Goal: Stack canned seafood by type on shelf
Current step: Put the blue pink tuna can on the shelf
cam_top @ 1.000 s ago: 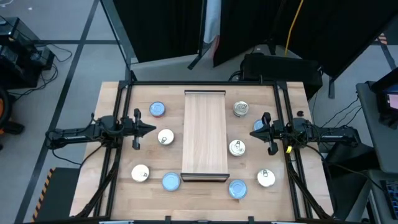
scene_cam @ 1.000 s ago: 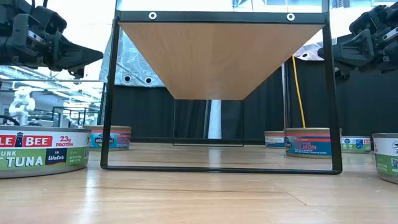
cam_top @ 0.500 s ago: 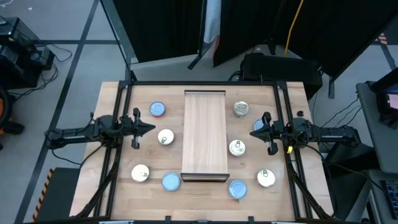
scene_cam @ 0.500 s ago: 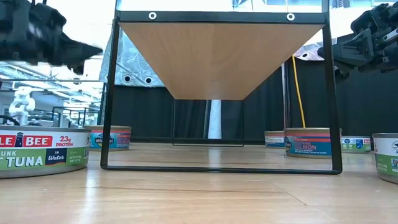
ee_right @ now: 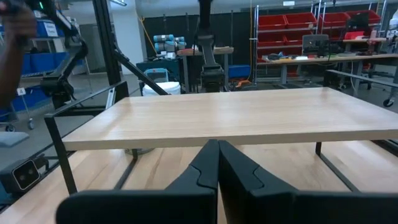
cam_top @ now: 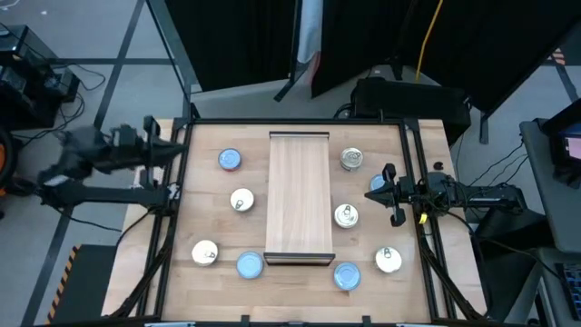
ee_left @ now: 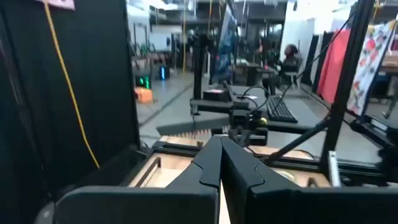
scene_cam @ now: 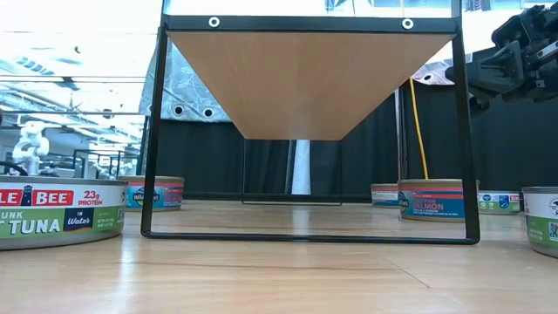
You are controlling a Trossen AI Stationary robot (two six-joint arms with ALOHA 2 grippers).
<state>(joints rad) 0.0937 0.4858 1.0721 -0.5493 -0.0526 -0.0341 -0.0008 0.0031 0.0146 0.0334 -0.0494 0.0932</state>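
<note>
Right gripper [cam_top: 381, 189] sits at 3 o'clock of the table [cam_top: 182, 272], level with the tabletop's right frame rail, its dark fingers pressed together in a point and holding nothing; the right wrist view shows the same closed tips [ee_right: 214, 163] aimed at the shelf [ee_right: 236, 117]. Left gripper [cam_top: 177, 145] is off the table's left edge at about 10 o'clock, blurred from above; the left wrist view shows its fingers [ee_left: 221, 165] shut, empty. Shelf [cam_top: 298, 195]: long narrow board of pale, fine-grained wood, matte, lying centre and running 12 to 6, dark edge at the 6 end; from table height it stands raised on a thin black metal frame [scene_cam: 157, 131], underside smooth tan. Tabletop: wider light planks with visible seams. Tins, all short round discs, all on the tabletop, none on the shelf. Left of shelf: blue top [cam_top: 231, 160] at 11, silver pull-tab top [cam_top: 241, 200] at 9, cream top [cam_top: 205, 252] at 8, blue top [cam_top: 250, 265] at 7. Right of shelf: silver top [cam_top: 352, 160] at 1, silver [cam_top: 346, 215] at 4, cream [cam_top: 388, 260] at 5, blue [cam_top: 347, 275] at 5, and a blue one [cam_top: 375, 184] partly hidden under the right gripper. Low view reads a tuna label [scene_cam: 57, 214] and a salmon label [scene_cam: 432, 201]. Black curtain and a yellow cable [cam_top: 427, 36] lie beyond 12.
</note>
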